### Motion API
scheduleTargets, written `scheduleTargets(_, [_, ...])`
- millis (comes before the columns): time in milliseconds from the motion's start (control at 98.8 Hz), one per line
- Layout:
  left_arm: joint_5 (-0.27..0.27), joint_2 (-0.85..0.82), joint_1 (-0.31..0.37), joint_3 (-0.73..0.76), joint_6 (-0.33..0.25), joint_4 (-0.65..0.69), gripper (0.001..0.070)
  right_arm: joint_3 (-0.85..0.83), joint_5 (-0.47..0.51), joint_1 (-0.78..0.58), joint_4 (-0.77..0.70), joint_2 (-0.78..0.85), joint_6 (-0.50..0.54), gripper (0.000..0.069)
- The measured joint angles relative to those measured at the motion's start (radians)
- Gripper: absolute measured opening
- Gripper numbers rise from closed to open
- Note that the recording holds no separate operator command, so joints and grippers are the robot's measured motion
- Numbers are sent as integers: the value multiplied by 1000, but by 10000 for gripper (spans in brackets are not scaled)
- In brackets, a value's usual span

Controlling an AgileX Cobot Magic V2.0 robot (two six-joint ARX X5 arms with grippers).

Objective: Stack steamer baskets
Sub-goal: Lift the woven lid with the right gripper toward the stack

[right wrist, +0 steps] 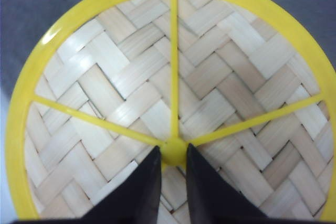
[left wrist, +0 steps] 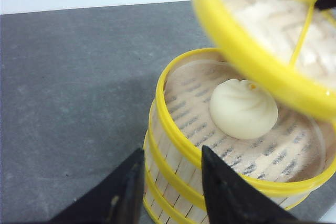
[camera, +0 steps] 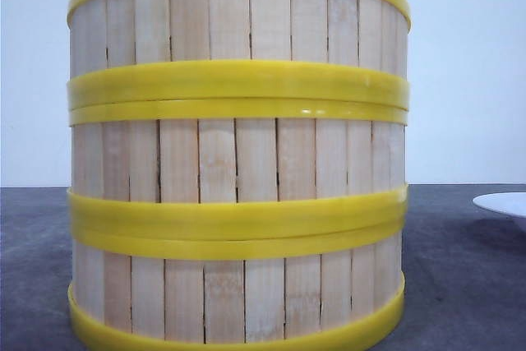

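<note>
Three stacked steamer baskets stand just below the lid, clamped at its hub by the right end effector, while the left end effector waits open alongside.

A dark grey, speckled bench meets a pale wall behind. On it stands a stack of three steamer baskets. The edge of a white plate rests near its right side.

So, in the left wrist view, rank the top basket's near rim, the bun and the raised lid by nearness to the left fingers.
1. Top basket's near rim, beside the left fingers.
2. Bun, on the basket liner.
3. Raised lid, tilted above the far side.
</note>
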Motion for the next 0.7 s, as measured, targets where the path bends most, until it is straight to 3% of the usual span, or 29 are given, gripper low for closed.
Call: scheduleTargets(699, [0,0,0,0,0,-7,192,1,-25,54,-14,104,-5,52])
